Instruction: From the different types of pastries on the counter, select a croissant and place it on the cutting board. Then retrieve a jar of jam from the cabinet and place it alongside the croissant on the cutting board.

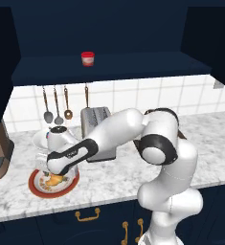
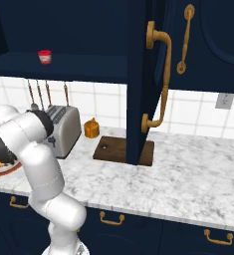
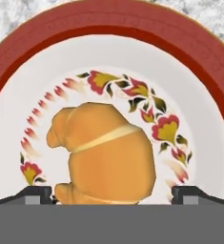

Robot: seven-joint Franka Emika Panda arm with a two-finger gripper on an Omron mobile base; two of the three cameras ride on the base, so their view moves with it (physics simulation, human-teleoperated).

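The golden-tan croissant lies on a round red-rimmed plate at the left of the counter. My gripper hangs open straight above it, with one fingertip on each side of the pastry and nothing held. From the left base view the hand hovers over the plate and the croissant. The jar of jam stands on the shelf of the open cabinet. The dark cutting board lies on the counter right of the toaster.
A silver toaster stands behind my forearm. Utensils hang on the tiled wall. A small orange object sits near the board. The open navy cabinet door hangs over the board's right end. A white plate lies behind the hand.
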